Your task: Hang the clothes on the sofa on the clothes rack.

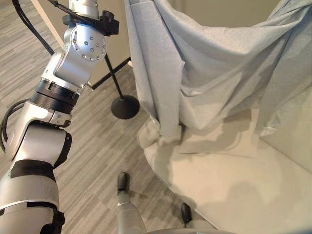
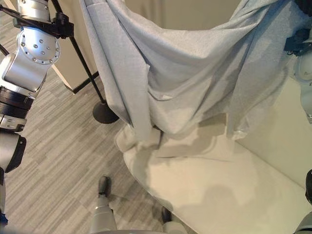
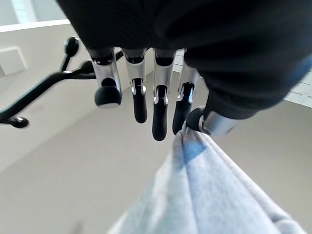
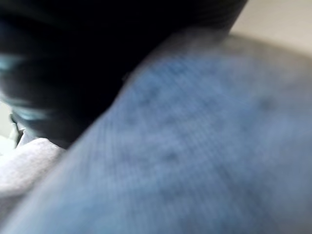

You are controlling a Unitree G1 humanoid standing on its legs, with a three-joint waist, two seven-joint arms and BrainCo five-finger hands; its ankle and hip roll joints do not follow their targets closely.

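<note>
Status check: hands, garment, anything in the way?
Left hand pinching grey garment. Right hand buried in cloth, unreadable. Garment lifted off sofa, hem trailing; rack beside left hand.

You can't see the right hand's (image 4: 63, 63) fingers; blurry grey cloth (image 4: 195, 146) covers them. The cloth's top is cut off.

The floor (image 1: 97, 146) is grey wood-grain plank, laid in staggered strips and running under a cream sofa (image 1: 234, 190), whose broad pale seat meets it along a curved front edge. Behind the sofa rises a plain beige wall (image 2: 195, 12). On the floor just beside the sofa's front corner rests a round black base (image 1: 125, 107), from which a thin black pole slants upward.
</note>
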